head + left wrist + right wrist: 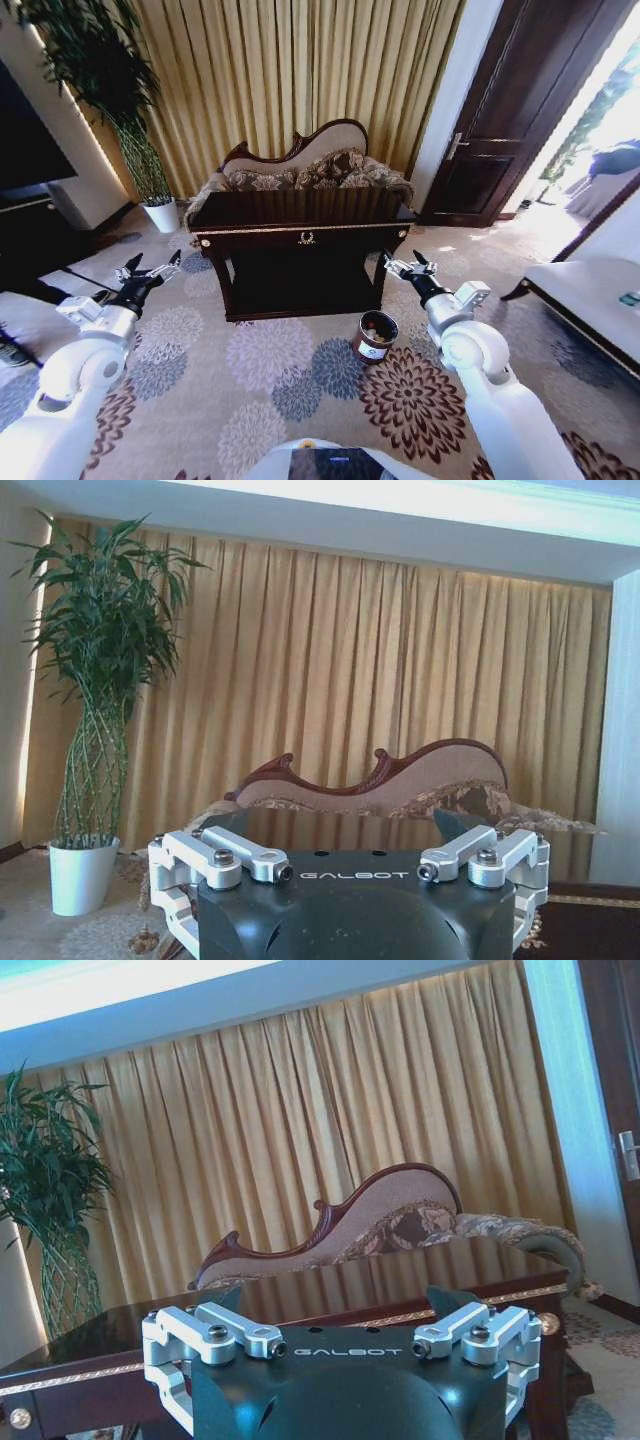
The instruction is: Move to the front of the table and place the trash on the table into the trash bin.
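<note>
A potted plant (160, 212) stands beside gold curtains (300, 80) behind a sofa (300, 170).

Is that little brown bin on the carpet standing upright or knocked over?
Upright: the trash bin stands on the carpet with its round rim facing up, beside the table.

Open carpet (250, 390) before table (300, 212); trash bin (375, 336) stands right

Large dark glossy wooden table (300, 212) with gold trim and gold emblem: no objects can be made out on its top. Floral-patterned carpet (250, 370): table is borne; small round dark-brown bin (375, 336) is set just before the table's right front leg.
</note>
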